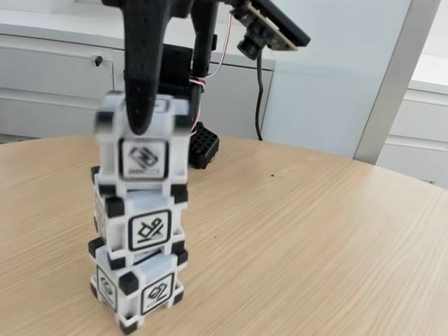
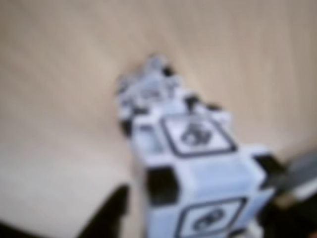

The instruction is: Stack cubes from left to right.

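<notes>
Your three cubes stood stacked on the wooden worktop [image 1: 315, 231]: bottom cube [image 1: 136, 283], middle cube [image 1: 140, 220], and blurred top cube [image 1: 143, 143] between the open jaws of your gripper [image 1: 143, 105]. A small black perforated block [image 1: 204, 145] sat behind the stack, near it.

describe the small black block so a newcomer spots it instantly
On the round wooden table, find the tower of three cubes. Just behind it, right of the top cube, sits the block: all black and perforated, with no white faces or glyphs.
</notes>
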`<action>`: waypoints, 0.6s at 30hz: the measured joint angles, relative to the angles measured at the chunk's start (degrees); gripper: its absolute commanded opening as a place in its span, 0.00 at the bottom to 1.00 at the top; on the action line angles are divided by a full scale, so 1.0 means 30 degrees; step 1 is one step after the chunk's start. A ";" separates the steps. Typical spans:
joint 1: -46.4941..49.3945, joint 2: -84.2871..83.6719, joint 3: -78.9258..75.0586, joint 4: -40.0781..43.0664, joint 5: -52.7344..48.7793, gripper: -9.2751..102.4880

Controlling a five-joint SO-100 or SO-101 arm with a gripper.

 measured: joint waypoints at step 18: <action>-0.0146 0.0029 0.0000 0.0205 0.0557 0.35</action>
